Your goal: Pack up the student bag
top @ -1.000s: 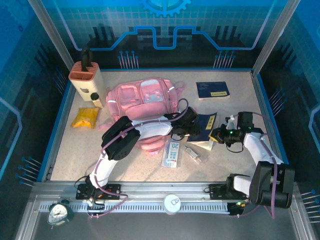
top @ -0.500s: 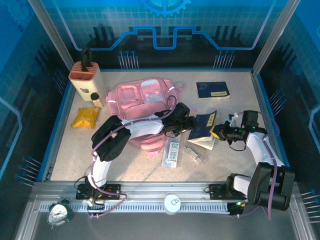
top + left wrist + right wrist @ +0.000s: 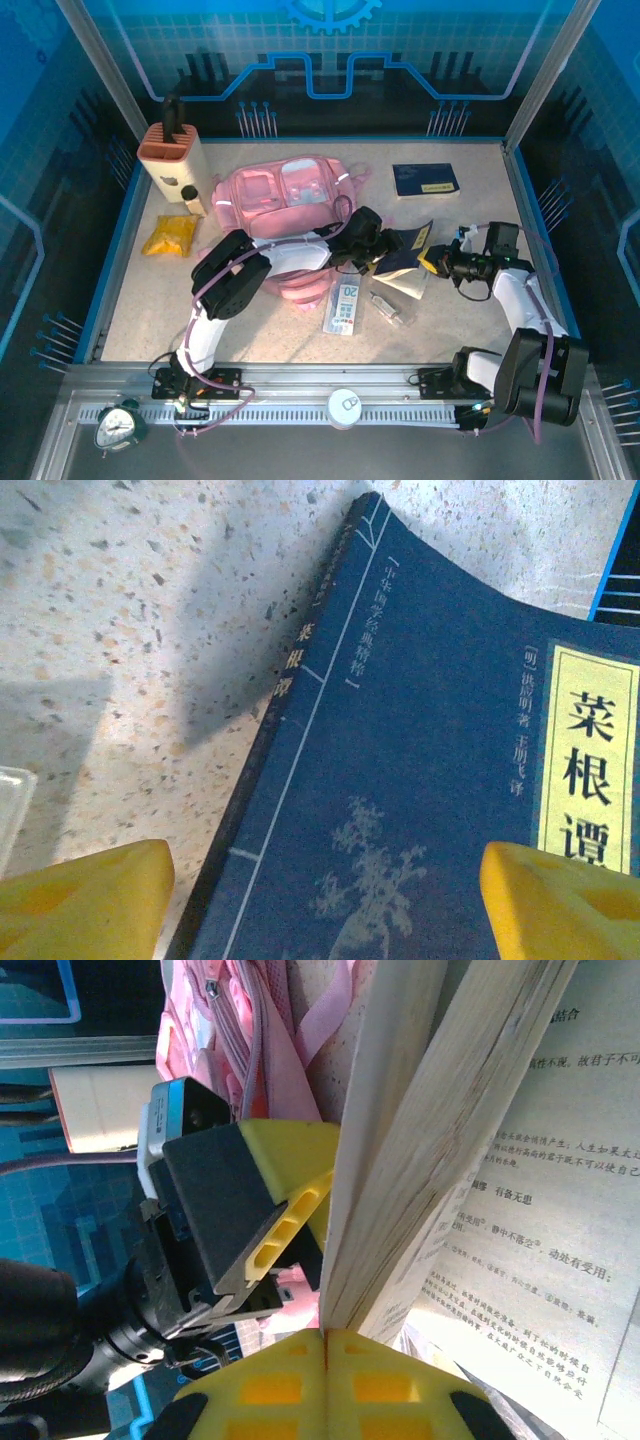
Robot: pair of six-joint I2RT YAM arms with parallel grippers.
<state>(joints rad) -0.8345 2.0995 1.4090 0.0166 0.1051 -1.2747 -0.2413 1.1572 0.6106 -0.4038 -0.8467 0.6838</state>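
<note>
Roughly: speckled table point(image 3: 150, 300), blue walls point(image 3: 400, 40); L end effector point(image 3: 320, 905) wide, R point(image 3: 325, 1360) tight on book point(image 3: 430, 780).

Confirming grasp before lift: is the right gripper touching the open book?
Touching. In the right wrist view, the book has its page edge running straight into the seam between the closed yellow fingers of the right gripper, with no gap visible.

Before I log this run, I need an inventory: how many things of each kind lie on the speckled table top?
Backpack: 1
Books: 2, back book and middle book
Knife block: 1
Small bottle: 1
Yellow packet: 1
White packet: 1
Clear tube: 1
Total: 8
</note>
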